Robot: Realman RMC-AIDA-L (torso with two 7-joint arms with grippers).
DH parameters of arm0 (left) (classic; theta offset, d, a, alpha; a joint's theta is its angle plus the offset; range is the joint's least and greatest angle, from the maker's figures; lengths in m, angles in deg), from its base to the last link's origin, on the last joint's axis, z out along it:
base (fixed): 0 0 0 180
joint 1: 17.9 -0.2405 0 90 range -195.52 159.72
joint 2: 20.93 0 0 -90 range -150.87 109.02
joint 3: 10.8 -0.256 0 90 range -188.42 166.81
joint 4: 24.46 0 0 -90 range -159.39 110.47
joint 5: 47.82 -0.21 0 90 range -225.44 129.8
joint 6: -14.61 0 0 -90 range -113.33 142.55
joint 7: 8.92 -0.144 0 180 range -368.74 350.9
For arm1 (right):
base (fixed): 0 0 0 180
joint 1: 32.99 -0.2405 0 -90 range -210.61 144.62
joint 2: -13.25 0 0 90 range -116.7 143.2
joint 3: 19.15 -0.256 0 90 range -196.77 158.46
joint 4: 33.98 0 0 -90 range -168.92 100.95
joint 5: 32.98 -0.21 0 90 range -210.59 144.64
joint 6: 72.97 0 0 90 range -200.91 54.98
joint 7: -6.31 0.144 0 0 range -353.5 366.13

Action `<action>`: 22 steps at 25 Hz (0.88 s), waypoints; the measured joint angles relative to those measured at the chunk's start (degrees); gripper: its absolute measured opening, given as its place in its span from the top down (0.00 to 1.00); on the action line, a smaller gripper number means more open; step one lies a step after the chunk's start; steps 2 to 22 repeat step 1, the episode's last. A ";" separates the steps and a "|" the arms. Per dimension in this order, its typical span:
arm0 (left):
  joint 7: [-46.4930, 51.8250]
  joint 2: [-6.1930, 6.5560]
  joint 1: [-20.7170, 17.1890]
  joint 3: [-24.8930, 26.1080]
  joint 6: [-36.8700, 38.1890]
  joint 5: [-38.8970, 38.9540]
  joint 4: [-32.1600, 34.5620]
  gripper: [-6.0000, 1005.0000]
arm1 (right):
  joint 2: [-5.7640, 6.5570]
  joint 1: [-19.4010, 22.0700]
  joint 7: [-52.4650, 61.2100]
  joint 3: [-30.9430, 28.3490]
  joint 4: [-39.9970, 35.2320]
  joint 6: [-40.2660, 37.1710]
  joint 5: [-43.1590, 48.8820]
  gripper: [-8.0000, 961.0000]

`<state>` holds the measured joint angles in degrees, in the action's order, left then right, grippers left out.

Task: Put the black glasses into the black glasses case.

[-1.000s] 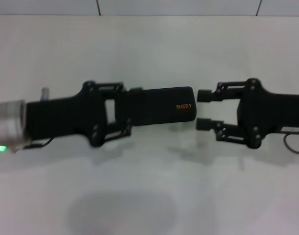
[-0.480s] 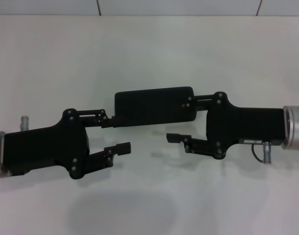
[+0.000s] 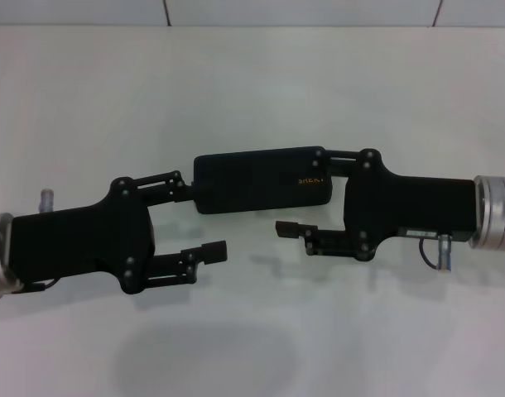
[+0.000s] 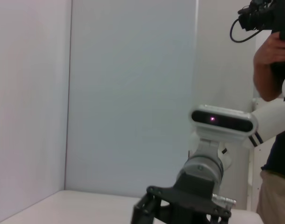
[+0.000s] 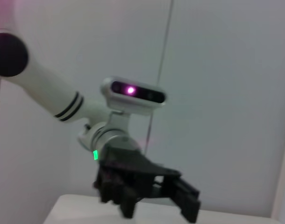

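Both grippers spread wide at either end of the closed black glasses case (image 3: 262,179), mid-desk.

Left gripper (image 3: 201,220) reaching in well above the desk and near-horizontal from the left side, angled slightly up toward the case; fingers apart, far finger (image 3: 171,187) high above the case's left end, near finger (image 3: 204,251) out in front of the case, clear of it. Right gripper (image 3: 300,194) mirrored from the right side, forearm level; fingers apart, far finger high above the case's back right corner by the orange lettering, near finger (image 3: 290,229) in front of the case, not touching. Case lying flat on the white desk (image 3: 252,83), lid shut. Black glasses not visible in any view. Wrist views showing the opposite arm against a wall, the left one also a person.
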<state>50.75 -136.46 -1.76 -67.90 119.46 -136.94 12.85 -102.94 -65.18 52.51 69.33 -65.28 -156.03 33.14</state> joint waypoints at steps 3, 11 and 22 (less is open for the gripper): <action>-0.23 -0.10 -0.10 0.02 -0.24 -0.14 0.02 0.45 | 0.00 0.03 0.04 0.01 0.07 0.22 -0.30 0.49; -0.23 -0.10 -0.10 0.02 -0.24 -0.14 0.02 0.45 | 0.00 0.03 0.04 0.01 0.07 0.22 -0.30 0.49; -0.23 -0.10 -0.10 0.02 -0.24 -0.14 0.02 0.45 | 0.00 0.03 0.04 0.01 0.07 0.22 -0.30 0.49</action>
